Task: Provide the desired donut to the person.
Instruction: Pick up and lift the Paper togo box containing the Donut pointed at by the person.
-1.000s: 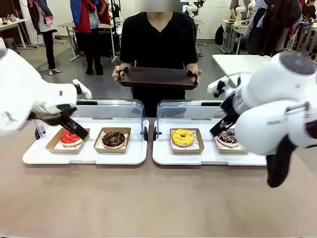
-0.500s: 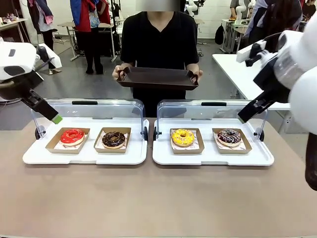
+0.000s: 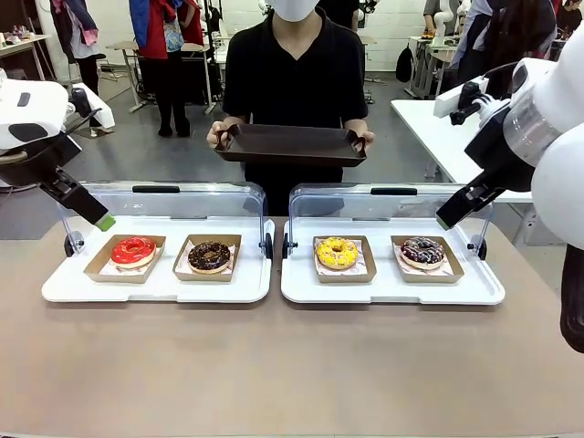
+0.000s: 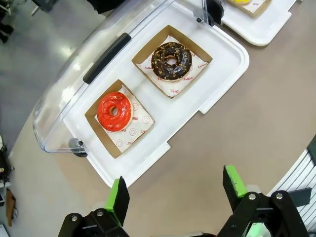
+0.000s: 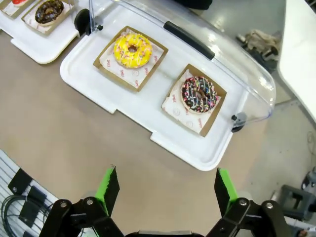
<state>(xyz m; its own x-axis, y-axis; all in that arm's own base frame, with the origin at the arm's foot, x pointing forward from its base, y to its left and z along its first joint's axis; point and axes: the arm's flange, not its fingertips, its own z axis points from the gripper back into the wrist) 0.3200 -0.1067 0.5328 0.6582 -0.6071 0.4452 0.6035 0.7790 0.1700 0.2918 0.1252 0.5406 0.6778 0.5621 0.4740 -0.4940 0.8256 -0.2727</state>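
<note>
Leftmost, the left pincer (image 4: pixel 175 186) is held aloft over the surface (image 3: pixel 274 365), near the left end of the left tray (image 3: pixel 55 288). Its green-padded fingers (image 4: pixel 118 193) are spread wide apart and nothing is gripped between them. On that white tray two open cardboard boxes are set side by side: the red donut (image 3: pixel 133 249) is seated in the left box and the chocolate donut (image 3: pixel 209 255) in the right one. The left lid (image 3: pixel 164 203), clear, is stood open along the tray's far edge. Beyond the gap between the two white trays, at the far side, the person (image 3: pixel 292 73) is seen standing, and a dark tray (image 3: pixel 290 144) is held level in both hands in front of the body. On the right tray (image 3: pixel 392 290), with the right lid (image 3: pixel 365 203) likewise raised, the yellow donut (image 3: pixel 337 252) is boxed on the left and the sprinkled donut (image 3: pixel 422 250) on the right. Which donut is wanted cannot be told. Farthest right, the right pincer (image 5: pixel 166 181) is held aloft near that tray's right end, spread wide and empty.
</note>
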